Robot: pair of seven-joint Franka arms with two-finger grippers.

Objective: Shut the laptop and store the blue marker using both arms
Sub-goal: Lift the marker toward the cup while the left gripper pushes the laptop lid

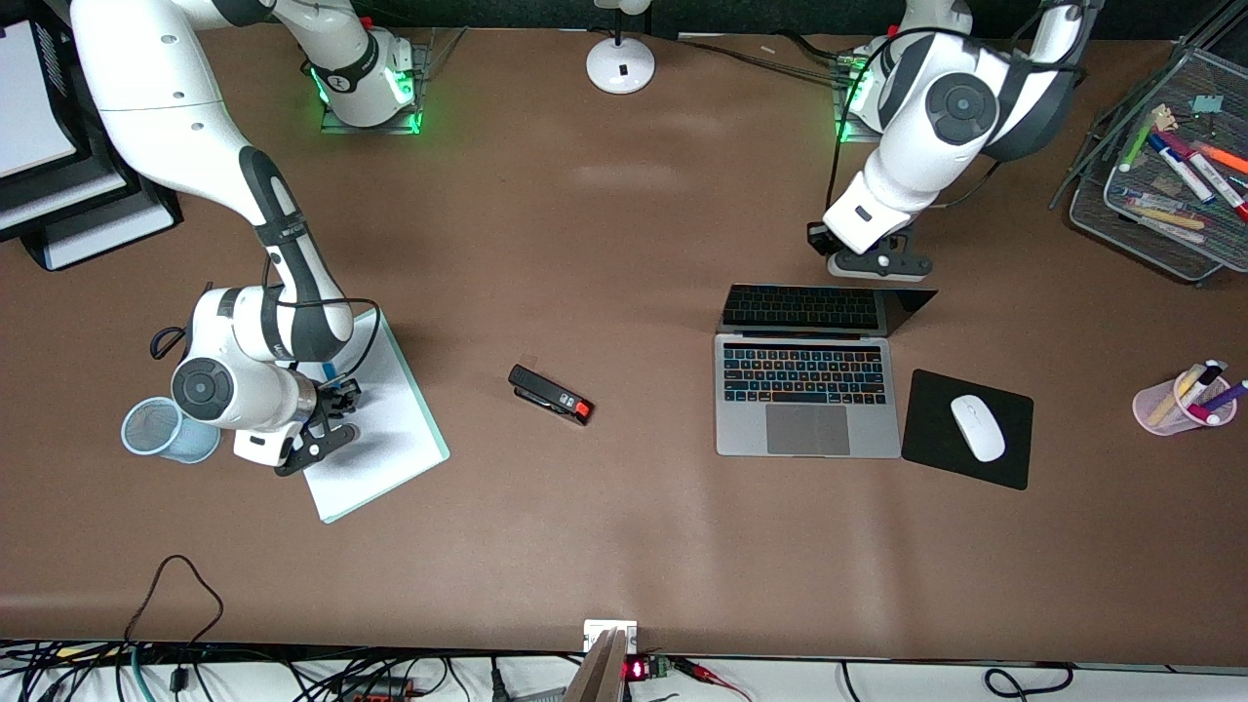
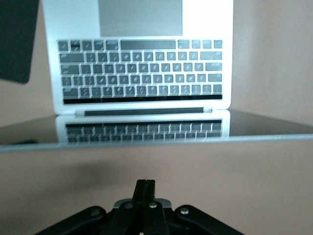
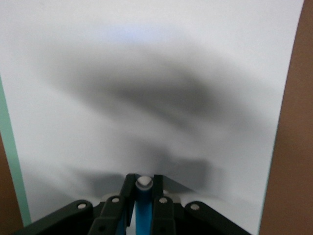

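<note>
Tabletop (image 1: 624, 253) (brown) carries open laptop (image 1: 807, 409), clipboard (image 1: 390, 429), stapler (image 1: 551, 394).

White jointed arms (image 1: 185, 117), dark grey joints, black cables, black claws.

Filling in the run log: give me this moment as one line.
left tool: shut, at laptop lid's top edge | right tool: shut on blue marker, over clipboard | laptop: open

High front overview, two close wrist views
</note>
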